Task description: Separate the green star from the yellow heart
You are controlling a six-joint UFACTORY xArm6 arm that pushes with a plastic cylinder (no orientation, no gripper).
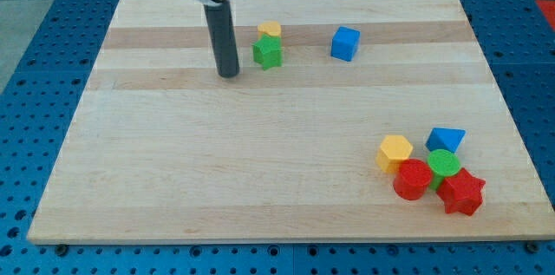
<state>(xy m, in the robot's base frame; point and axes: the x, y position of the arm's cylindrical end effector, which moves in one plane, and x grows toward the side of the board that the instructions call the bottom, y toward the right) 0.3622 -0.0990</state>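
Observation:
The green star (268, 52) sits near the view's top, left of centre, on the wooden board (217, 162). The yellow heart (270, 29) lies just above it, touching or nearly touching it. My tip (229, 75) rests on the board a short way to the left of the green star, with a small gap between them. The dark rod rises from the tip toward the view's top edge.
A blue cube (345, 43) stands to the right of the star. At the lower right sits a cluster: a yellow hexagon (395, 151), a blue block (446, 140), a green cylinder (444, 163), a red cylinder (413, 180) and a red star (461, 192).

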